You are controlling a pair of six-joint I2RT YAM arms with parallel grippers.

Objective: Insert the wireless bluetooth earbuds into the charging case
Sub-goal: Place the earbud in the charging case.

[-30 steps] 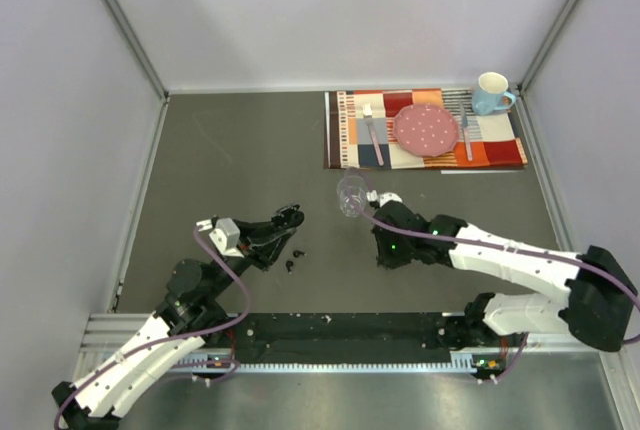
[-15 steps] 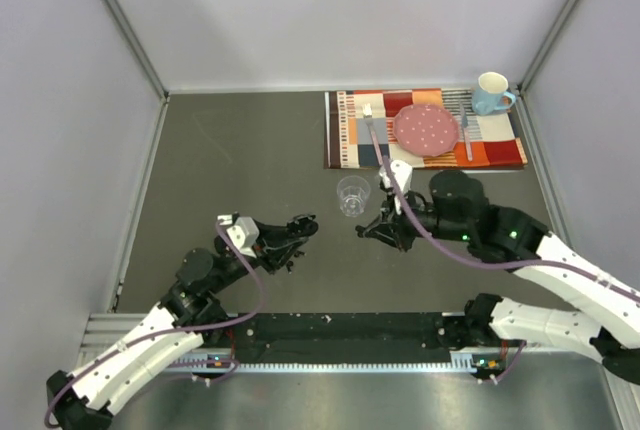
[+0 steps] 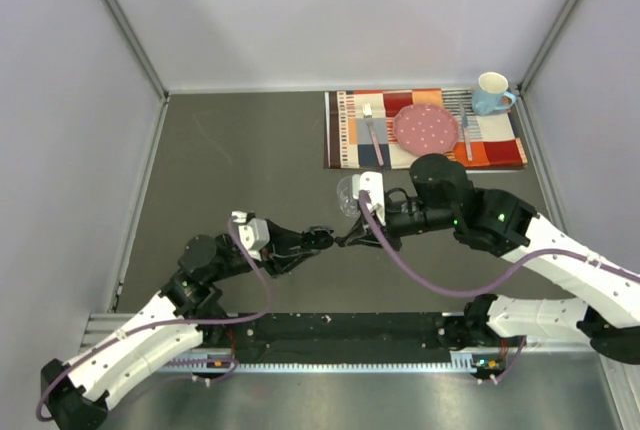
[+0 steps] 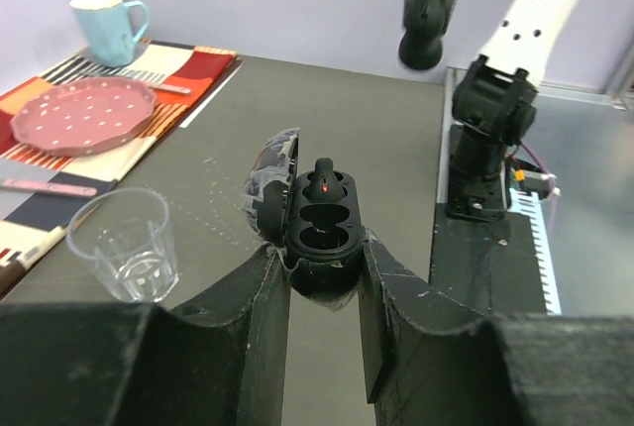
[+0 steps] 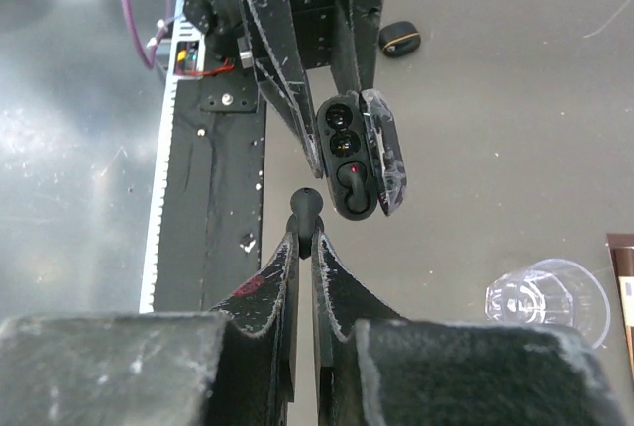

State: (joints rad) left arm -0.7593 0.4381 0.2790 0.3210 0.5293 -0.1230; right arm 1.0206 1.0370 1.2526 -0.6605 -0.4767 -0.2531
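In the top view the left gripper (image 3: 318,240) and right gripper (image 3: 349,239) meet almost tip to tip at mid-table, at 6 o'clock from the cup (image 3: 350,196). What they hold is too small to make out here. A striped mat (image 3: 497,155) lies at 1 o'clock, with a pink plate (image 3: 425,128) on it and a blue mug (image 3: 492,93) at its far right corner.

In the left wrist view the left gripper's fingers are clamped on the sides of the case (image 4: 322,248), a glossy black oval at low centre. Its lid (image 4: 269,183) is swung open toward 9 o'clock. A second bud (image 4: 325,186), small, black and shiny with a red light on it, sits in the slot at the case's 12 o'clock end. The nearer slot shows its bare well. The right gripper hangs at 1 o'clock above the case, with a dark rounded blob at its tips.

In the right wrist view the right gripper's fingers stand narrow, pinched on the bud (image 5: 305,204). It is a tiny rounded glossy black bean that pokes out past the tips toward 12 o'clock. It sits just beside the open case, at the case's 7 o'clock. A small black object with a pale seam lies on the table at 1 o'clock, and the cup is at 4 o'clock.
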